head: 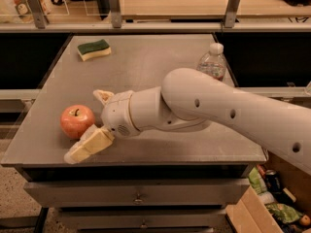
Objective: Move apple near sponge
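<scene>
Grey metal table (146, 67), drawers below. White arm (218, 106) reaches in from the right. Gripper (87, 125) low at the front-left, fingers (92, 143) spread apart, nothing clamped. Apple (77, 122) sits in the open mouth, near the front-left edge. Sponge (94, 49) far back-left, well apart. Apple likely firm, smooth, fairly heavy, prone to roll and slip. Grip across its widest middle, stem up.
</scene>
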`<state>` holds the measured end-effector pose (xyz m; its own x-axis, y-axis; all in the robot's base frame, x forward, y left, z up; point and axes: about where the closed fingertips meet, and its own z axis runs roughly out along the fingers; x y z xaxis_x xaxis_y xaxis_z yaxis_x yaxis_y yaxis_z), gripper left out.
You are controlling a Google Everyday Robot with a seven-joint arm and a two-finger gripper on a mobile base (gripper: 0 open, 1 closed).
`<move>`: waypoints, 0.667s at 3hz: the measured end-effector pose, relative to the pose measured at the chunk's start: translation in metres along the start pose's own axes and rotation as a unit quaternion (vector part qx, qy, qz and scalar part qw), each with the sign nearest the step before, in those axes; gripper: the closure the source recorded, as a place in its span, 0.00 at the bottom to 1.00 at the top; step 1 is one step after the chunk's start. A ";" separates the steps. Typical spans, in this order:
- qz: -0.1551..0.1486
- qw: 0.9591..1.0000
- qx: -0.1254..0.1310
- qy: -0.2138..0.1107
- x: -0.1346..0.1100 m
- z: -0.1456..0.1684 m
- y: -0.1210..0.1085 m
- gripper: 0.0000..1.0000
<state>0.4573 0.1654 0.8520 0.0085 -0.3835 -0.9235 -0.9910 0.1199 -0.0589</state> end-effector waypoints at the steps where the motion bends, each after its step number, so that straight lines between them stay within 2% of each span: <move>1: -0.002 1.000 0.004 -0.003 0.000 0.001 0.000 0.16; 2: -0.004 1.000 0.007 -0.007 -0.001 0.001 0.000 0.39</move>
<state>0.4570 0.1665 0.8523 0.0173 -0.3721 -0.9280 -0.9889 0.1304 -0.0707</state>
